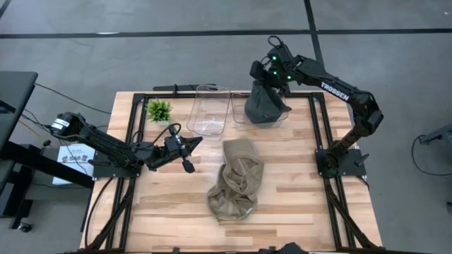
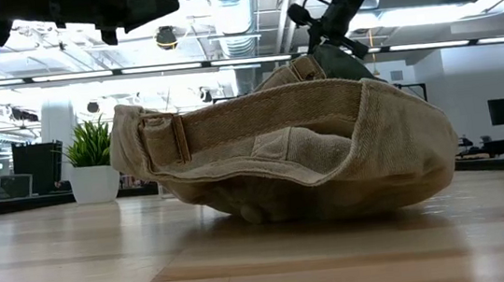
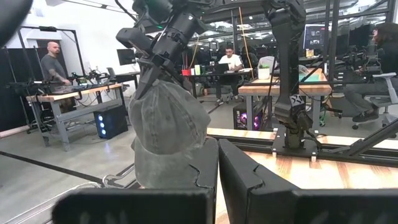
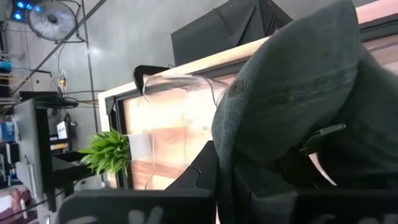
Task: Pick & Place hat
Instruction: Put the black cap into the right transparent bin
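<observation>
Over the far right of the wooden surface point(image 1: 296, 197), the right gripper point(image 1: 270, 79) has its fingers closed on the top of a dark grey hat point(image 1: 265, 104), which hangs down into the right-hand one of two clear plastic bins point(image 1: 282, 118) standing side by side at the far edge. A tan hat point(image 1: 236, 178) lies crumpled on the bare wood near the middle, apart from both arms. The left gripper point(image 1: 188, 144) is held high just left of it, near a small potted plant point(image 1: 159, 110), its fingers nearly together and holding nothing.
</observation>
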